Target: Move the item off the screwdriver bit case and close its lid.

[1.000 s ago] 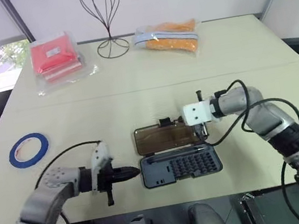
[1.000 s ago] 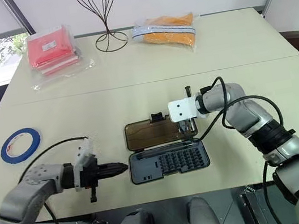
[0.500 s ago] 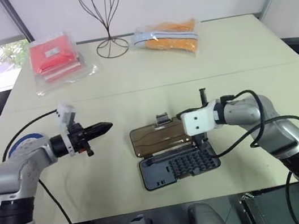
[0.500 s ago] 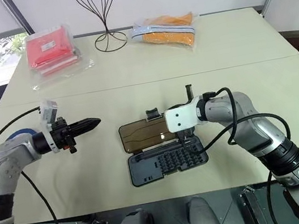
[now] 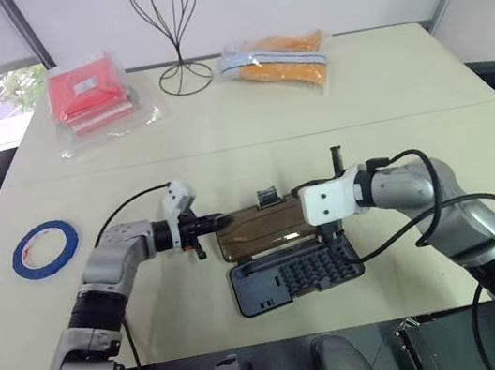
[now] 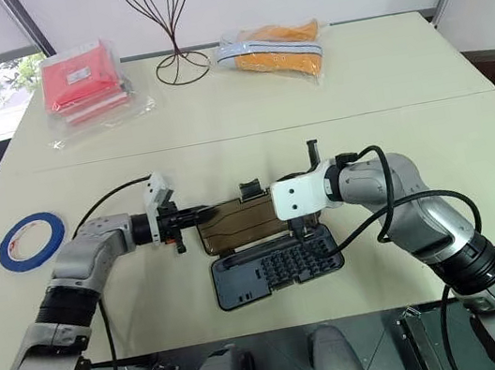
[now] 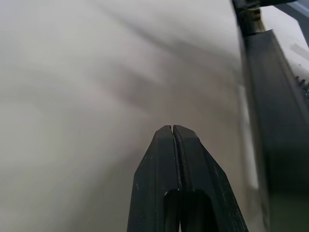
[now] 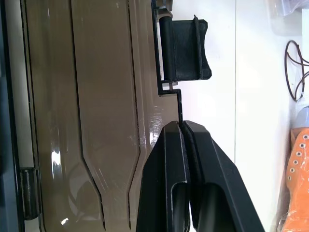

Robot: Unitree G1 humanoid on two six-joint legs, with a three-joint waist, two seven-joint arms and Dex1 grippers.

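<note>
With the blue tape roll point(image 5: 45, 249) already lying well off to our left, we are on the lid-closing step. The lid point(image 5: 261, 227) is tilted part-way up behind the bit case point(image 5: 296, 276). Our left gripper point(image 5: 214, 221) and right gripper point(image 8: 183, 133) (both pressed together, the left holding nothing, the right pinching the lid's rim) sit at opposite lid edges; next we should tip it over. The beige table point(image 5: 385, 95) also carries two packets and a wire stand.

Even bright daylight — soft shadows; left wrist view motion-blurred.
</note>
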